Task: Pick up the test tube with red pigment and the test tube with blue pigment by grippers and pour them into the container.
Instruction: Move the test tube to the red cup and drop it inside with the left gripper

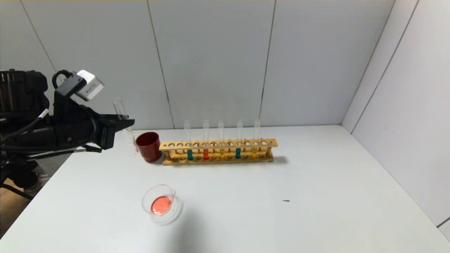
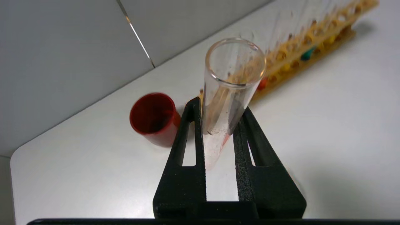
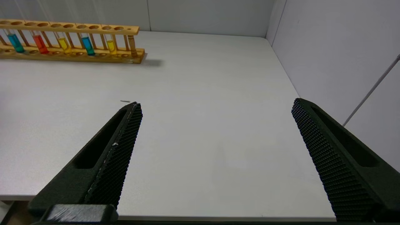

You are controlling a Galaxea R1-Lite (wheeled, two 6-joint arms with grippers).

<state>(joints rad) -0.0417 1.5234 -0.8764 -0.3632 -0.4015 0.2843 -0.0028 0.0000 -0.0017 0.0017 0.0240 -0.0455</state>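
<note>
Your left gripper (image 2: 218, 125) is clamped on an emptied glass tube (image 2: 229, 84), held nearly upright just left of the red cup (image 1: 148, 146). The beaker (image 1: 161, 203), holding red liquid, sits nearer you than that cup. The rack (image 1: 218, 151), touching the cup's right side, holds a red tube (image 1: 206, 154) and blue tubes (image 1: 190, 154). Your right gripper (image 3: 215, 109) hangs wide open, well right of the cup.
</note>
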